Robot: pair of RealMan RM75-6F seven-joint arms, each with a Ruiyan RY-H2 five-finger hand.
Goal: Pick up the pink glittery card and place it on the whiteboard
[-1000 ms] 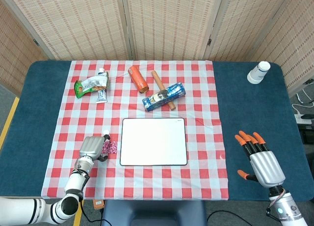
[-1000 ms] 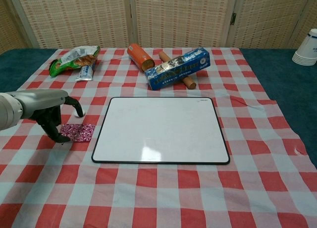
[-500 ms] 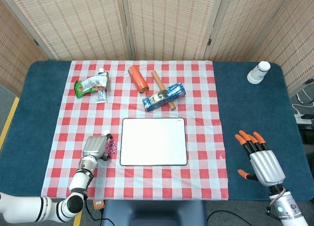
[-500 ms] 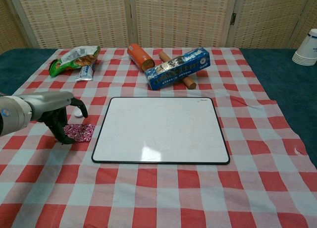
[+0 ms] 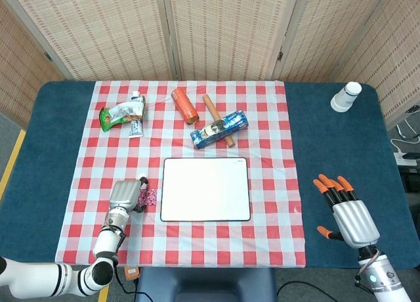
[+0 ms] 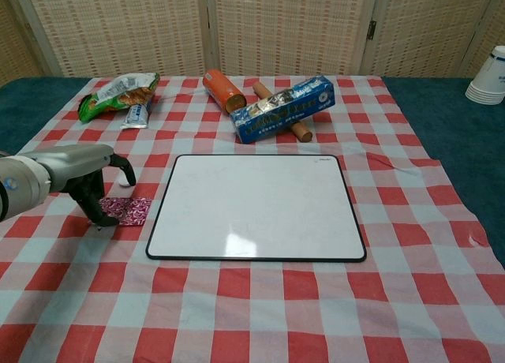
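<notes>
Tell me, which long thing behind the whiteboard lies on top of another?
The blue box. It lies across the wooden rolling pin; the orange can lies apart, on the cloth.

A staged robot test room rather than a home: woven bamboo folding screens [image 5: 216, 29] wall off a dark blue cloth-covered table [image 5: 341, 157] spread with a red-and-white checked tablecloth [image 5: 275, 203]; cables [image 5: 405, 148] trail at its right edge.

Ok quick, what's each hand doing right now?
Left hand: over the pink glittery card, grip cannot be told.
Right hand: open, holding nothing.
</notes>
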